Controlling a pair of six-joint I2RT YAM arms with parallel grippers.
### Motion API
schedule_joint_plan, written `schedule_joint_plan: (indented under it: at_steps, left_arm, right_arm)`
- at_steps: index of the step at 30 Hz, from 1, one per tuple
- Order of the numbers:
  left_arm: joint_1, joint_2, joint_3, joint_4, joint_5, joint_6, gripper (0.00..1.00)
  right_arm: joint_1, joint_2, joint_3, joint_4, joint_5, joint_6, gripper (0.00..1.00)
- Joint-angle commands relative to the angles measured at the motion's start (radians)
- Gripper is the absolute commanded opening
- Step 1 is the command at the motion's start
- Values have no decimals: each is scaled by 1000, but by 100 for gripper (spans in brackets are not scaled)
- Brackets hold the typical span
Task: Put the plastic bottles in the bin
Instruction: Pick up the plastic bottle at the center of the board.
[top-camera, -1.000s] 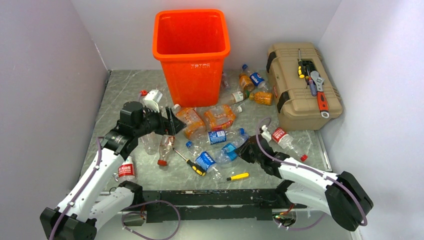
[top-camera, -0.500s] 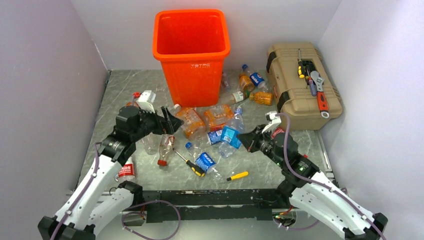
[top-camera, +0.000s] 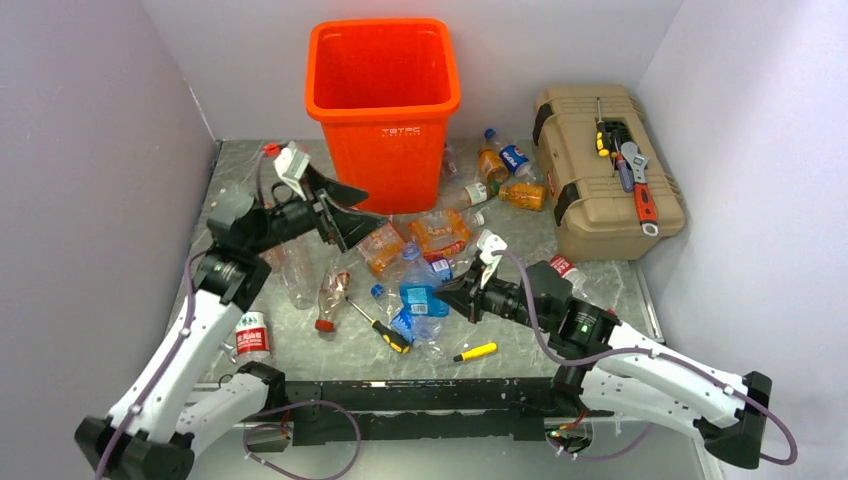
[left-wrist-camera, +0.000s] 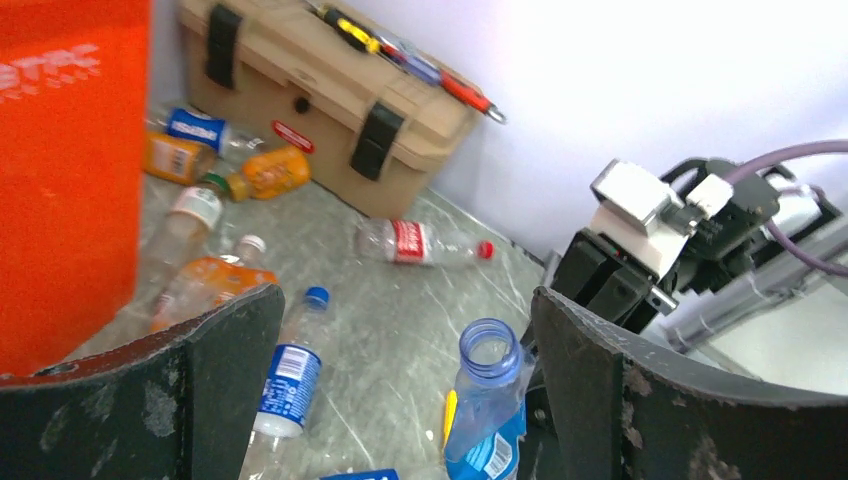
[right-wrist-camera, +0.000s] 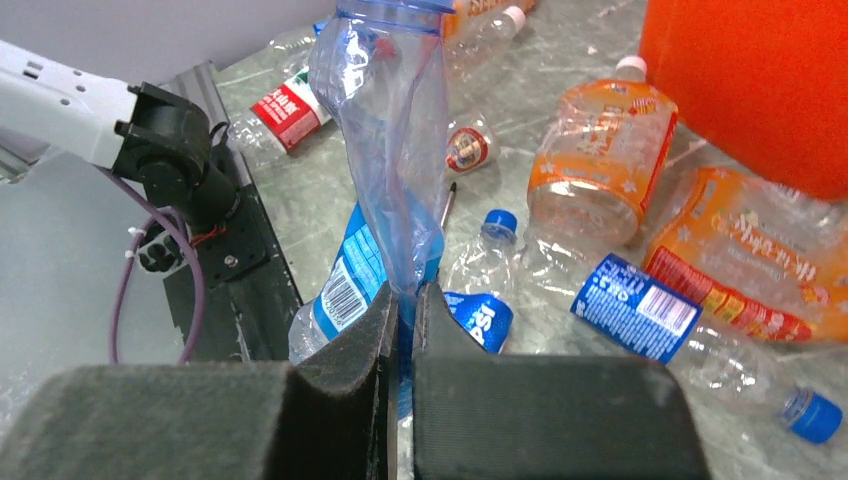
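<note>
The orange bin (top-camera: 383, 100) stands at the back centre, and its wall fills the left edge of the left wrist view (left-wrist-camera: 60, 180). My right gripper (top-camera: 448, 293) (right-wrist-camera: 405, 300) is shut on a crushed clear-blue bottle (top-camera: 416, 280) (right-wrist-camera: 385, 130), pinching its flattened body and holding it upright off the table with its capless neck up. My left gripper (top-camera: 355, 212) (left-wrist-camera: 405, 380) hangs open just left of the bin's base with nothing between its fingers. The held bottle (left-wrist-camera: 490, 400) shows between its jaws. Orange bottles (top-camera: 440, 232), blue-labelled bottles (right-wrist-camera: 640, 305) and clear ones (top-camera: 328, 295) lie scattered in front of the bin.
A tan toolbox (top-camera: 605, 170) with tools on its lid sits at the right, several bottles (top-camera: 500, 165) between it and the bin. Two yellow-handled screwdrivers (top-camera: 380, 325) (top-camera: 475, 352) lie near the front. A red-labelled bottle (top-camera: 253, 340) lies by the left arm, another (top-camera: 560, 268) by the right.
My right gripper closed on the blue bottle and lifted it, moving left. My left arm rose and swung back toward the bin, its jaws widening fully.
</note>
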Motion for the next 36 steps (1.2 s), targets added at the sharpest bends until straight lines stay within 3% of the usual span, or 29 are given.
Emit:
schedule_joint_plan:
  at_steps: [1,8,17,24,30,36]
  left_arm:
    - [-22,101,5,102,264,-29,100]
    - [-88,152,-44,137,307,2,97]
    - [-90,143,-170,406,383,-143,97]
    - [-105,100,-192,410,384,-120,99]
    - [-106,22,-225,423,306,-103,99]
    - [-101,-121,-269,338,73,-33,99]
  right_arm:
    - [25,15,10,193,16,-79,0]
    - [33,67,26,221,8,-78,0]
    - [39,95,-10,298,74,-38,0]
    - [41,107,-41,375,126,1,0]
    - [41,110,-45,382,130,3,0]
    - [45,50,-87,399,103,12,0]
